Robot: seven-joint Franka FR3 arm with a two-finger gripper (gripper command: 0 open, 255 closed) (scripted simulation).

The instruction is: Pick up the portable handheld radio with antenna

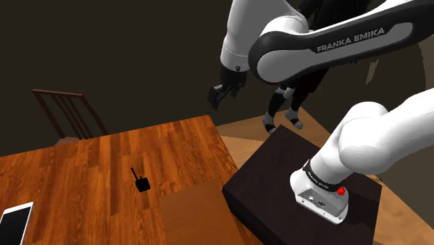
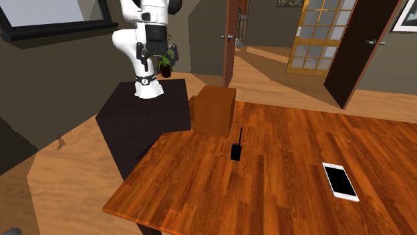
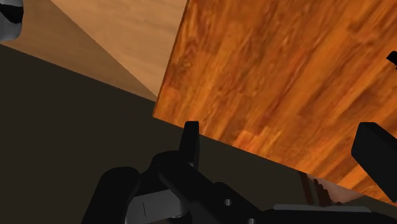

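Your end effector (image 1: 221, 94) hangs high at the upper middle of the shoulder view, up by the corner of the wooden worktop (image 1: 83, 174). In the wrist view its two black fingers stand wide apart with nothing between them, so you are ready to close on something but nowhere near it. The small black handheld radio (image 1: 142, 183) stands upright at the lower centre-left of that view, antenna up, well apart from the end effector. It has bare wood all round, which probably favours coming down from above and closing on the body below the antenna. The brown box (image 2: 214, 110) sits nearby; the white smartphone (image 2: 339, 180) lies well clear.
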